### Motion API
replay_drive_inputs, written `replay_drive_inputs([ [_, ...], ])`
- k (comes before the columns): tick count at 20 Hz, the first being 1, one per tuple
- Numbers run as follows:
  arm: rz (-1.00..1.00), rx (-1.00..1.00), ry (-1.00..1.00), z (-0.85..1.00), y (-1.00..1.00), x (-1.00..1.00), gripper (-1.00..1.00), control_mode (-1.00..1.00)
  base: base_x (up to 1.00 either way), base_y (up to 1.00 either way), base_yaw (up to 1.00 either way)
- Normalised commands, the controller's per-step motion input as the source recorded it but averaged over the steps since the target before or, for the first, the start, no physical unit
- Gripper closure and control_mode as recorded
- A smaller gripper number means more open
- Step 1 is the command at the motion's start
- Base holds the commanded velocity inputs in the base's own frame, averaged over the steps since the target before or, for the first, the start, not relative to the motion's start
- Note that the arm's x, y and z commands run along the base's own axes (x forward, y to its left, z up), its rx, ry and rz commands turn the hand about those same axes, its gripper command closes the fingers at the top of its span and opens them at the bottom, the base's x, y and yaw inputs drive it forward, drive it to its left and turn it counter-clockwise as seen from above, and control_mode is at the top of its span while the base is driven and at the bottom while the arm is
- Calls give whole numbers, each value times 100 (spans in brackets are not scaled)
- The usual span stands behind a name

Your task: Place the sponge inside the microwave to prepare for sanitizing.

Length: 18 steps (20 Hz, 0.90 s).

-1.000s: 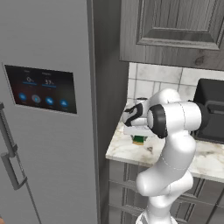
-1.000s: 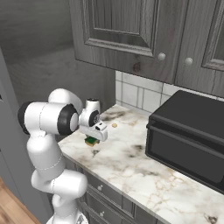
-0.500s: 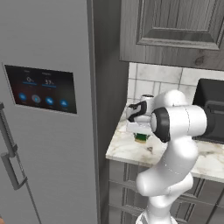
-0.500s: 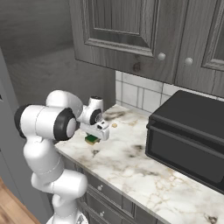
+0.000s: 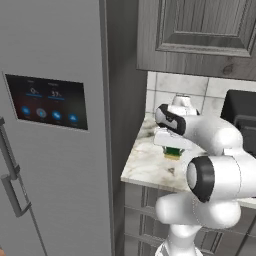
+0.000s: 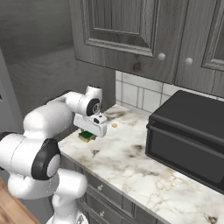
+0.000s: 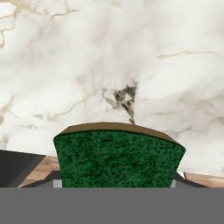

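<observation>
The sponge is a small green block with a lighter tan lower layer, near the left end of the marble counter. My gripper points down right over it with a finger on either side. In the right base view the sponge peeks out under the white hand of the gripper. Seen from the hand, the sponge fills the bottom middle, very close, and the fingertips are hidden. The black microwave stands at the right of the counter with its door shut, an arm's length from the sponge.
A tall grey fridge with a lit panel stands left of the counter. Dark wall cabinets hang above. The counter's front edge lies just beside the sponge, with the wooden floor below. A small tan crumb lies behind the hand.
The arm's big elbow joint has dropped lower and nearer the cameras. The hand has moved, carrying the sponge gripped between its fingers.
</observation>
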Motion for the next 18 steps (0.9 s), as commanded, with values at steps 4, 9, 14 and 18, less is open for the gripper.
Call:
replay_drive_inputs([
  [4, 0, 0, -7, 83, 2, -100, 100, -100, 0, 0, 0],
  [9, 1, 0, -11, 90, 3, -100, 100, -100, 0, 0, 0],
  [14, 6, -3, 0, 79, 12, -95, 100, -100, 0, 0, 0],
  [18, 11, -14, 0, 50, 16, -80, 100, -100, 0, 0, 0],
])
